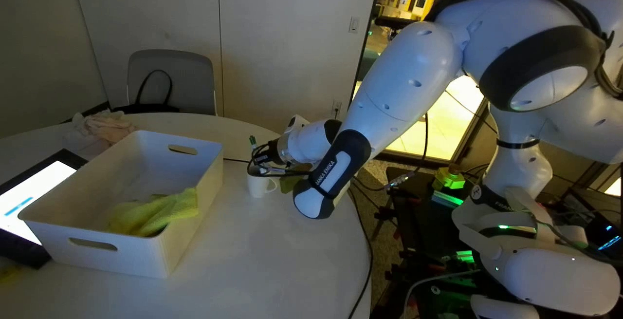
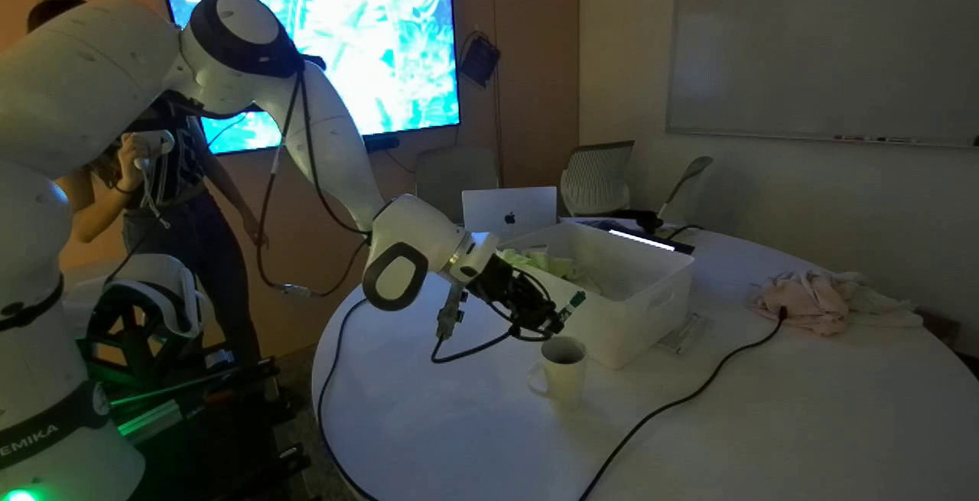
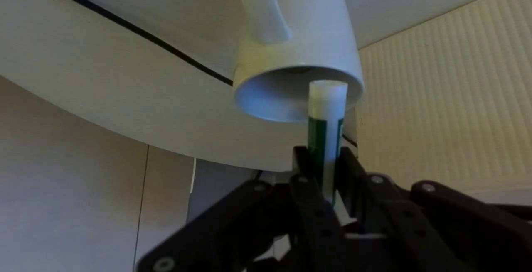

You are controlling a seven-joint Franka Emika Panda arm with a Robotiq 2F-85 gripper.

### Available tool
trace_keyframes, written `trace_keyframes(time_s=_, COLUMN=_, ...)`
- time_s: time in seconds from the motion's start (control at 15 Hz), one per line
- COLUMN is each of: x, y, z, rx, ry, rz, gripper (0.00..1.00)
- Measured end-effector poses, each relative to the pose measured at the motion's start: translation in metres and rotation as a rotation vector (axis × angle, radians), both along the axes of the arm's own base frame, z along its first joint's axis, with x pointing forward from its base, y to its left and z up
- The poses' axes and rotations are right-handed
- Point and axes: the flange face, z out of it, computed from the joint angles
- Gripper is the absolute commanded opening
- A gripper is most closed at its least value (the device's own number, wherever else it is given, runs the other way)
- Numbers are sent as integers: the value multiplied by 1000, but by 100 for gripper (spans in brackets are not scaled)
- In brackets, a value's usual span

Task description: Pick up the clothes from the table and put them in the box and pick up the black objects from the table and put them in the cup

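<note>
White counter [image 1: 272,260] with a curved edge occupies the lower left of the frame in an exterior view, a grey chair [image 1: 192,78] behind it at upper left. Jaws are closed on a green and white marker [image 3: 326,110], just right of centre in the wrist view; its white end overlaps the mouth of a white mug [image 3: 320,52]. Whether that end sits inside the mouth cannot be determined. In both exterior views the mug stands upright on the counter, just beside a white box [image 1: 141,258], and the marker's green end shows above the mug's rim. Yellow cloth [image 1: 155,214] lies inside the box. Pink cloth [image 1: 109,126] rests on the counter beyond the box, at left in an exterior view. A laptop [image 2: 511,206] stands near the centre in an exterior view, with a lit wall screen [image 2: 390,50] at upper left.
</note>
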Motion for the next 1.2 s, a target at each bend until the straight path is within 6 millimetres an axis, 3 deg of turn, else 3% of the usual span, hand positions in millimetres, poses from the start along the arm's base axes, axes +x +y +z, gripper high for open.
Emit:
trace_keyframes(time_s=0.67, x=2, y=1, z=-7, rx=-36, ry=-58, rz=-61, gripper=6)
trace_keyframes(time_s=0.73, x=2, y=1, z=-9, rx=-39, ry=-63, rz=-65, gripper=45)
trace_keyframes(time_s=0.87, x=3, y=3, z=-11, rx=-44, ry=-70, rz=-70, gripper=50)
trace_keyframes(time_s=1.2, x=2, y=8, z=-9, rx=-57, ry=-96, rz=-77, gripper=89)
